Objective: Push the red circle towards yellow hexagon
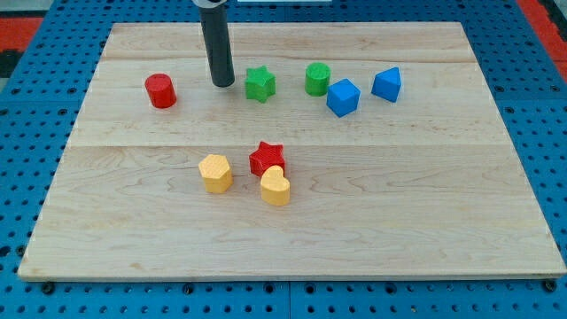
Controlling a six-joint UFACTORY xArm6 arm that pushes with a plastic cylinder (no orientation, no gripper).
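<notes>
The red circle stands on the wooden board at the view's upper left. The yellow hexagon sits lower, near the board's middle, below and to the right of the red circle. My tip rests on the board to the right of the red circle, apart from it, and just left of the green star.
A red star touches a yellow heart just right of the hexagon. A green circle, a blue cube and a blue triangular block lie at the upper right. The board ends at a blue pegboard surround.
</notes>
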